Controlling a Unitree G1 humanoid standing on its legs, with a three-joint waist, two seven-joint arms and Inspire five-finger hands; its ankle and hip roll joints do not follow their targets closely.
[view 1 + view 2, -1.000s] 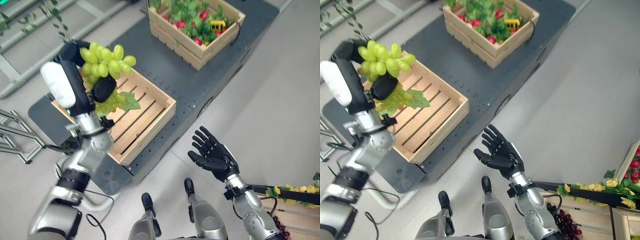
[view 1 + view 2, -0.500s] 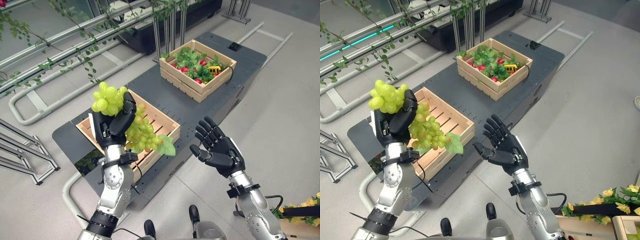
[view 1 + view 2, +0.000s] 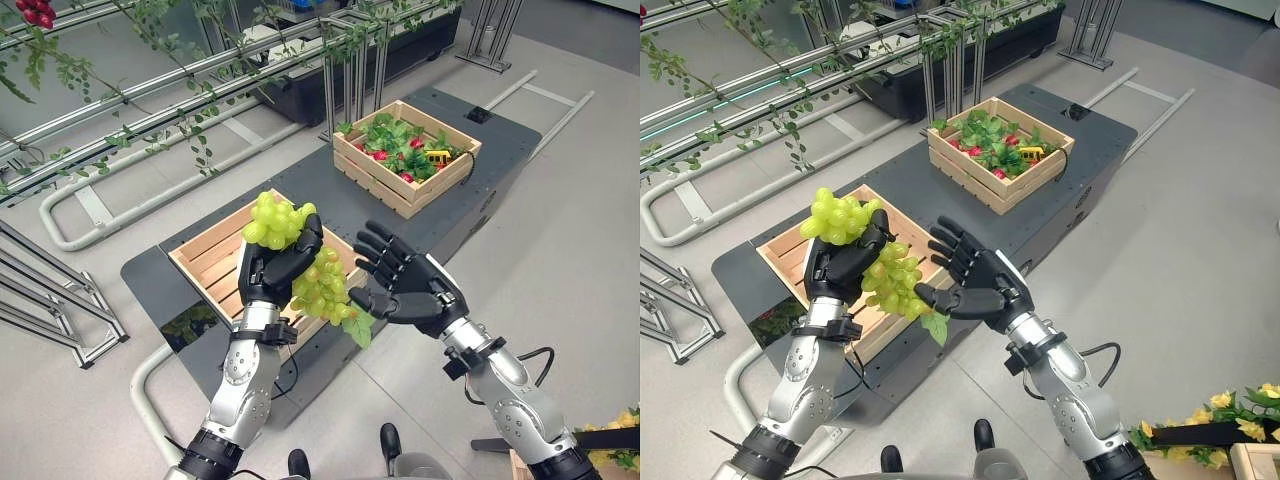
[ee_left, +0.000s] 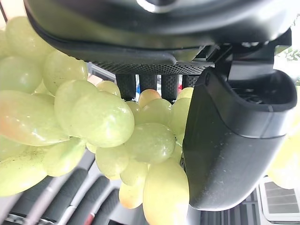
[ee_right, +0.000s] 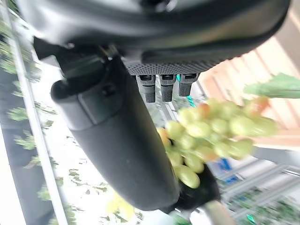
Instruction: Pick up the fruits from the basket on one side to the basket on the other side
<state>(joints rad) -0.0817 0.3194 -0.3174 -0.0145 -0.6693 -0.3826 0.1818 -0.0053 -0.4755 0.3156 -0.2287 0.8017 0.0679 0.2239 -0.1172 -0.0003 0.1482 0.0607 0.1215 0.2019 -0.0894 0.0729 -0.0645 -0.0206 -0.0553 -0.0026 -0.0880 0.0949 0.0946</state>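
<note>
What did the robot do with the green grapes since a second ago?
The left hand carried the green grapes away from over the empty crate toward the right hand, which came close beside them with fingers straight. The left hand's fingers stay curled round the grapes.

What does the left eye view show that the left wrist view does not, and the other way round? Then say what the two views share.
Left eye view alone: the slatted wooden crate behind the grapes, a farther crate filled with leaves and red fruit, both on a dark platform, and the open right hand spread beside the bunch.

Left wrist view alone: the single grapes from very close, pressed between the thumb and the fingers.

Both: the left hand shut on the green grapes.
</note>
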